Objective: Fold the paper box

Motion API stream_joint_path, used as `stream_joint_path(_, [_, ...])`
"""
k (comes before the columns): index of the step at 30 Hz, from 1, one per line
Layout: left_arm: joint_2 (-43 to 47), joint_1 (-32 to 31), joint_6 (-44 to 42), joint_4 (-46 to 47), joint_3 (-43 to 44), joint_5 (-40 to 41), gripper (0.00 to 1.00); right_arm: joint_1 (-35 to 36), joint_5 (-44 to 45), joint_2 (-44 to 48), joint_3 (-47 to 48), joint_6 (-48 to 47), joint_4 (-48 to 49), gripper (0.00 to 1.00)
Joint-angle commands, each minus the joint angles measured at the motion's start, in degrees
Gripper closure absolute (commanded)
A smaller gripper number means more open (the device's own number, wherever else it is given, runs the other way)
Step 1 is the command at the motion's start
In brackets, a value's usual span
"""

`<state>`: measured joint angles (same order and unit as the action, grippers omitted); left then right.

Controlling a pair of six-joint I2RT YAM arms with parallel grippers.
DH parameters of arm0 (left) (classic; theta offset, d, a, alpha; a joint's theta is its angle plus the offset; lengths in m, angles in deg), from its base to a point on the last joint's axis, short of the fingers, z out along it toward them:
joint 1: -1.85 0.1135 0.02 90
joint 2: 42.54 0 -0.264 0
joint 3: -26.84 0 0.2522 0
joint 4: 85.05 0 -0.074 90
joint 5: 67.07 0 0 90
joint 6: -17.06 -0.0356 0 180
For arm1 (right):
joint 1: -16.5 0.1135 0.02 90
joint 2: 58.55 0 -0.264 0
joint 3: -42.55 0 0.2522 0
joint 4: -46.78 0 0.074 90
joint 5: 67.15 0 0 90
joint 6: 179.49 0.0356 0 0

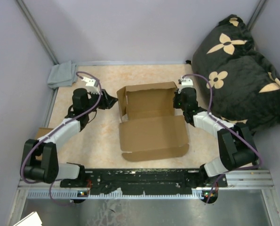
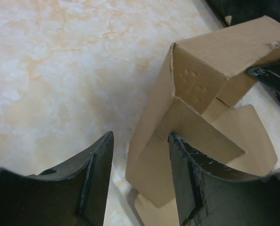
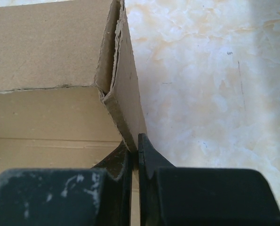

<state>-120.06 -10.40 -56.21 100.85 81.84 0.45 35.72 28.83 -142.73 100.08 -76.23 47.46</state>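
Brown cardboard takes up the middle of the beige marbled table (image 1: 90, 141). It is the paper box (image 1: 151, 129), lying between the two arms. Its far half is raised into a shallow tray with standing walls, and its near half is a flat lid panel with rounded flaps reaching toward the arm bases.

From above, the left gripper (image 1: 112, 100) sits just beside the tray's left wall and the right gripper (image 1: 176, 98) is at the right wall. That view is too small to show how either pair of fingers stands, but the wrist cameras do show it.

The left wrist view has its two black fingers (image 2: 95, 181) spread well apart, with bare table showing in the gap. A corner of the tray and a loose side flap stand just ahead, nearer the right-hand finger, and nothing is grasped. Whether that finger touches the flap I cannot tell.

The right wrist view shows its fingers pressed together on the thin top edge of the box's right wall. They grip close to the far-right corner, where the cardboard edge is a little ragged.

Only the overhead view takes in the surroundings. A grey cloth (image 1: 62, 75) lies in the far-left corner and a black cushion with tan flowers (image 1: 238, 66) sits off the table's right side. A small cardboard piece (image 1: 42, 131) lies at the left edge, partly hidden by the left arm.
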Motion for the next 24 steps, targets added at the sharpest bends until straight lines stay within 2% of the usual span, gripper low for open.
stream_joint_path(1, [2.9, -0.8, 0.2, -0.1, -2.4, -4.1, 0.43, -0.3, -1.6, -1.3, 2.8, 0.6, 0.6, 1.0])
stream_joint_path(15, [-2.4, -7.2, -0.8, -0.7, 2.9, 0.4, 0.45, -0.3, -5.9, -0.4, 1.5, 0.5, 2.6, 1.0])
stream_joint_path(24, [-8.0, -15.1, -4.9, -12.5, 12.3, 20.8, 0.5, -0.2, -6.6, 1.5, -0.7, 0.9, 3.2, 1.0])
